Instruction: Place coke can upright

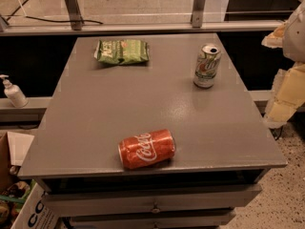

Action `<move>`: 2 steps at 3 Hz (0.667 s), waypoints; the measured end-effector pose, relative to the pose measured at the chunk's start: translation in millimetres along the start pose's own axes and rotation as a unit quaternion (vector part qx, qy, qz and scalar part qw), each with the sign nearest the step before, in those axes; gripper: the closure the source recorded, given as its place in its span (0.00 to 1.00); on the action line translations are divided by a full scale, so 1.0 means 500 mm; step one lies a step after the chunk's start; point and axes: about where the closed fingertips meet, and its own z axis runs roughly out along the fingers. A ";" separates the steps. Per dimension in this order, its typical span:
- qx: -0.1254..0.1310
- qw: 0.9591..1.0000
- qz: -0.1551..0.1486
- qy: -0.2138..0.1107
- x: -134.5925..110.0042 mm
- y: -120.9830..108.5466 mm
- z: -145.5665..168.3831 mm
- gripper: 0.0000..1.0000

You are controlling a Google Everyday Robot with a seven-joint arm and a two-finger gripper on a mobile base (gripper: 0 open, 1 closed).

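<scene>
The coke can [147, 149] lies on its side near the front edge of the grey table [105, 113]. It is red-orange with white script, and its long axis runs left to right. My gripper [287, 87] shows as a pale white and yellowish shape at the right edge of the camera view. It is off the table's right side, well away from the can and higher than the tabletop. Nothing is between it and the can.
A white-and-green soda can [207, 66] stands upright at the back right of the table. A green chip bag [122, 51] lies at the back left. A white pump bottle [13, 93] stands on a ledge to the left. Drawers [152, 203] sit under the tabletop.
</scene>
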 end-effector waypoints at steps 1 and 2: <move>0.000 1.000 0.000 0.000 0.000 0.000 0.000 0.00; -0.006 1.000 -0.011 -0.010 -0.027 0.022 0.011 0.00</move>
